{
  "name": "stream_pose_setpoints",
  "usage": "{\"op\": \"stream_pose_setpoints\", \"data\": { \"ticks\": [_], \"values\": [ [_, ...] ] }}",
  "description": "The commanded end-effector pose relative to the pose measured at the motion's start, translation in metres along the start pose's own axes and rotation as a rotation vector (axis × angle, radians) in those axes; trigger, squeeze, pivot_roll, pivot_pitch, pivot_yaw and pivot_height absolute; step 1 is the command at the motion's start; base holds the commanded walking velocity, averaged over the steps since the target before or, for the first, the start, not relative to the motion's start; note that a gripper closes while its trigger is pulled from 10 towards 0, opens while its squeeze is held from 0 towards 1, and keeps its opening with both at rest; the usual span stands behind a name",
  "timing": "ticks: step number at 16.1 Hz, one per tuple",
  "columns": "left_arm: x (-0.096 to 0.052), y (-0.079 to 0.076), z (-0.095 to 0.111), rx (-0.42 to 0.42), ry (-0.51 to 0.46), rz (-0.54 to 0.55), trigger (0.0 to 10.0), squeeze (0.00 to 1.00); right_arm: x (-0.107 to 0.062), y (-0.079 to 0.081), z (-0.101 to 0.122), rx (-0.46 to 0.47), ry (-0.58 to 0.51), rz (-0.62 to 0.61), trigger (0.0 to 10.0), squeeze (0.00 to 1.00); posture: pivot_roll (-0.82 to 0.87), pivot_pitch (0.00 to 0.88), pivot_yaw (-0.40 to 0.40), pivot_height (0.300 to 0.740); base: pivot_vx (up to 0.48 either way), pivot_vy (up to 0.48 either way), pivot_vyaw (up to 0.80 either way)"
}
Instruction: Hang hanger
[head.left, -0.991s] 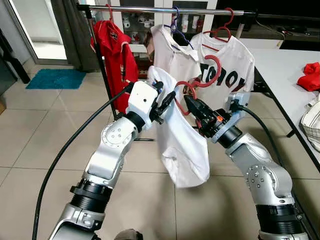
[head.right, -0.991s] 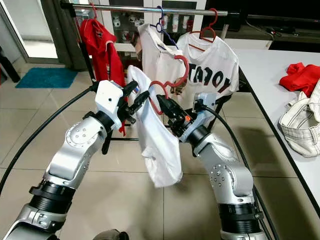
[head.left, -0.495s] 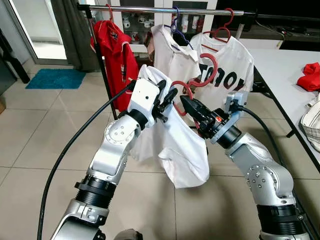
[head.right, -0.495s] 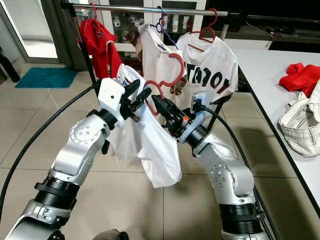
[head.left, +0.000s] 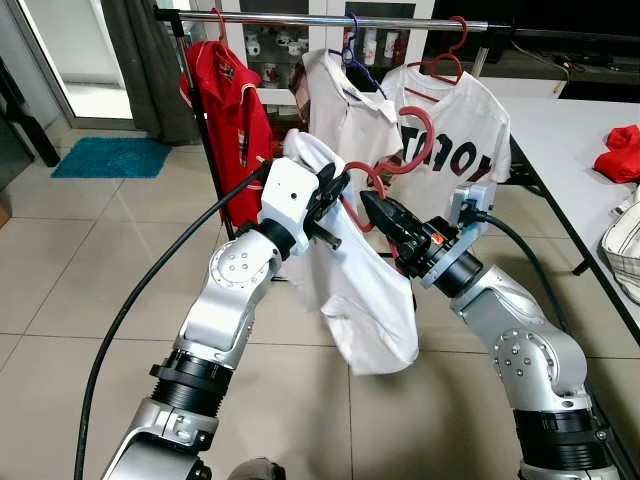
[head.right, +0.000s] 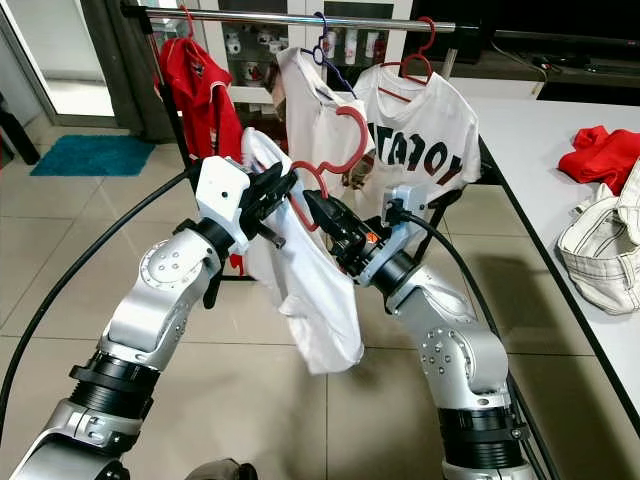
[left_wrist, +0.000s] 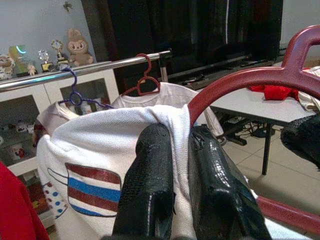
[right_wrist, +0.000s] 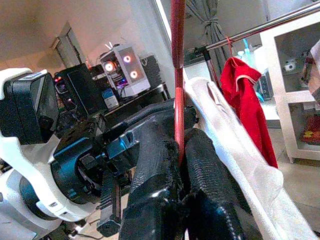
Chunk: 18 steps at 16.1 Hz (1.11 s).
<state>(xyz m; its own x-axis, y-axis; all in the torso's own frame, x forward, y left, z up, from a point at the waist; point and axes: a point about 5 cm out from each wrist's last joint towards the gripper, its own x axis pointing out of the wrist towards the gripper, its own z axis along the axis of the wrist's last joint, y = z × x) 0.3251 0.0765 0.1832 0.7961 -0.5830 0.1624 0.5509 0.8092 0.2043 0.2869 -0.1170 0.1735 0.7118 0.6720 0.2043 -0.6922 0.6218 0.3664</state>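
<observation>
Both grippers are clenched: left gripper (head.left: 333, 195) on the white shirt (head.left: 365, 300), right gripper (head.left: 378, 212) seemingly on the red hanger (head.left: 415, 150); lift level toward the rail (head.left: 330, 20).

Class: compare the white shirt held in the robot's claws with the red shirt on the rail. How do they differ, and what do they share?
The white shirt hangs in mid-air, pinched by the left claw, its red hanger gripped by the right claw; the red shirt hangs on the rail. They differ in colour. Both sit on red hangers.
</observation>
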Motion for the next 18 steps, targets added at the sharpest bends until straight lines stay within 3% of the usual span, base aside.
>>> {"op": "stream_pose_setpoints", "data": {
  "ticks": [1, 8, 12, 13, 14, 18],
  "values": [
    [0.001, 0.002, 0.002, 0.004, -0.014, 0.010, 0.0, 0.00, 0.002, 0.005, 0.011, -0.015, -0.039, 0.032, 10.0, 0.00, -0.06, 0.000, -0.008, 0.740, 0.000, 0.000, 0.00],
    [-0.006, 0.009, 0.006, -0.033, -0.035, 0.062, 0.0, 0.00, 0.000, -0.009, 0.008, -0.036, -0.013, -0.078, 10.0, 0.00, -0.05, 0.000, -0.010, 0.740, 0.000, 0.000, 0.00],
    [-0.013, 0.032, 0.012, -0.086, -0.075, 0.221, 0.0, 0.00, -0.005, -0.034, 0.002, -0.120, 0.086, -0.302, 10.0, 0.00, -0.05, 0.000, -0.013, 0.740, 0.000, 0.000, 0.00],
    [-0.015, 0.042, 0.013, -0.092, -0.077, 0.281, 0.0, 0.00, -0.010, -0.049, -0.004, -0.166, 0.151, -0.446, 10.0, 0.00, -0.05, 0.000, -0.013, 0.740, 0.000, 0.000, 0.00],
    [-0.017, 0.046, 0.012, -0.097, -0.067, 0.308, 0.0, 0.00, -0.012, -0.055, -0.005, -0.185, 0.168, -0.502, 10.0, 0.00, -0.05, 0.000, -0.011, 0.740, 0.000, 0.000, 0.00],
    [-0.016, 0.040, 0.000, -0.072, 0.031, 0.245, 0.0, 0.00, -0.006, -0.045, 0.000, -0.183, 0.125, -0.431, 10.0, 0.00, -0.05, 0.000, -0.007, 0.740, 0.000, 0.000, 0.00]
  ]
}}
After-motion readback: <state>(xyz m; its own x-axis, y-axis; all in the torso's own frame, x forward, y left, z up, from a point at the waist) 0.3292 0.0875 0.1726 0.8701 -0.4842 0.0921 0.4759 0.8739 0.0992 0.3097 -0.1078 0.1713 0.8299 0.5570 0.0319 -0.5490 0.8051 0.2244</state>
